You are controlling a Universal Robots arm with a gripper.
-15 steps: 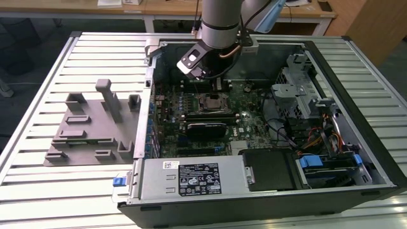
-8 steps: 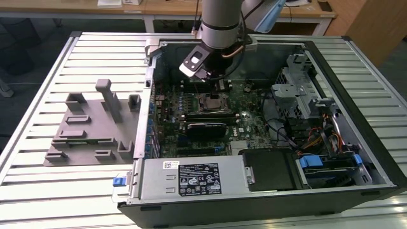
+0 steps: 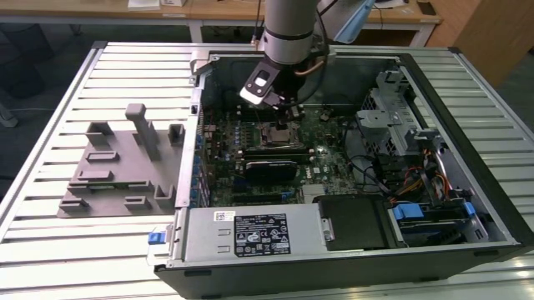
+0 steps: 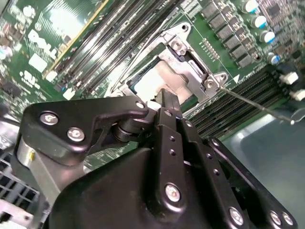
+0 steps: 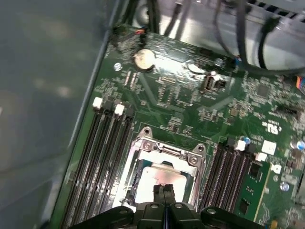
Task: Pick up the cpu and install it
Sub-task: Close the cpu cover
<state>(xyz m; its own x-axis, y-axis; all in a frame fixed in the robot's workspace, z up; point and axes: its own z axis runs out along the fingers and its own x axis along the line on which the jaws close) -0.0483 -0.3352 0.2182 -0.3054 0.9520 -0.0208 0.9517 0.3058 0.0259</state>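
Note:
The cpu [image 5: 152, 177] is a flat silver-white square lying inside the open metal socket frame [image 5: 167, 150] on the green motherboard. In the second wrist view the cpu [image 4: 147, 85] shows pale just beyond the black fingertips. My gripper [image 5: 164, 188] is shut, its two fingers pressed together with no gap, their tips over the cpu's near edge. Whether they touch it I cannot tell. In the exterior view the gripper [image 3: 288, 111] hangs inside the open computer case, just above the socket [image 3: 279, 134].
Memory slots [image 5: 102, 157] flank the socket on both sides. A thin socket lever wire [image 4: 252, 102] sticks out beside the frame. Grey holder blocks [image 3: 117, 169] stand on the slatted table at the exterior view's left. The case holds a power supply [image 3: 250, 234], drive cages [image 3: 392, 112] and cables.

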